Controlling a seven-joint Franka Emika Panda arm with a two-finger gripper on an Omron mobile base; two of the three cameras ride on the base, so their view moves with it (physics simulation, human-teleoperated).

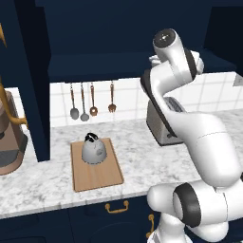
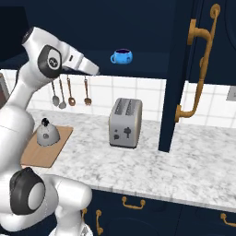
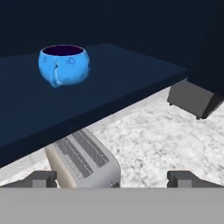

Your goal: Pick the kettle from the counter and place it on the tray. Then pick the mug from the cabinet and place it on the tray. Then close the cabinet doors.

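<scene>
We see the blue mug [image 3: 64, 65] sitting upright on the dark shelf of the cabinet [image 3: 109, 83], up and to the left of our gripper [image 3: 112, 178] and well apart from it. Our gripper is wide open and holds nothing. The arm reaches up high above the toaster [image 2: 125, 122]. The kettle [image 1: 93, 149] sits on the tray [image 1: 96, 177] on the counter [image 1: 142, 161].

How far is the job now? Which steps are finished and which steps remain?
Done: the kettle stands on the tray. In hand: the open hand faces the blue mug on the cabinet shelf, not touching it. Left: bring the mug to the tray, then close the cabinet doors, which stand open.
</scene>
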